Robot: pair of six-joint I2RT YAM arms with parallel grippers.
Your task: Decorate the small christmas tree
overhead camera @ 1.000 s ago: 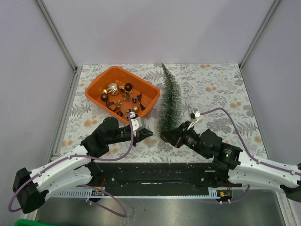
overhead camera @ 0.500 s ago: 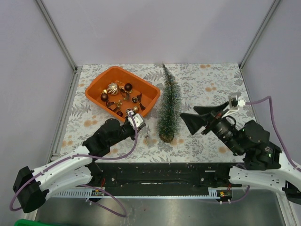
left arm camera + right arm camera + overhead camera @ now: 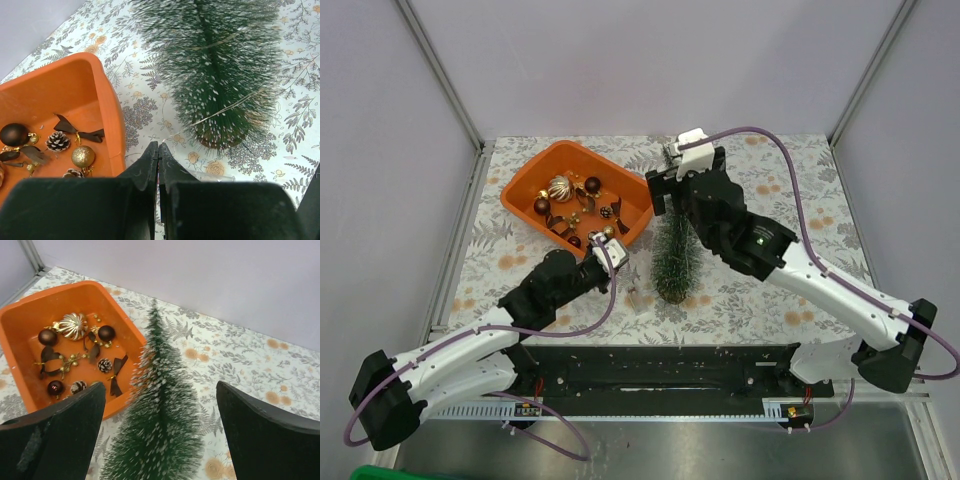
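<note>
The small christmas tree stands on its round base on the patterned table, dark green with white frosting; my right arm hides its top from above. My right gripper hangs over the tree, and in the right wrist view my right gripper is wide open with the tree below, between its fingers, untouched. My left gripper hovers between tray and tree, shut. A thin gold thread runs from across the tree to the left gripper's tips; I cannot tell if it is pinched.
An orange tray at the back left holds a gold ball, brown balls, pine cones and dark bows. A small clear piece lies on the table by the tree's base. Walls close in on three sides.
My right gripper opened wide and swung up over the treetop. The tree stayed standing. My left gripper moved a little toward the tray, still shut.
</note>
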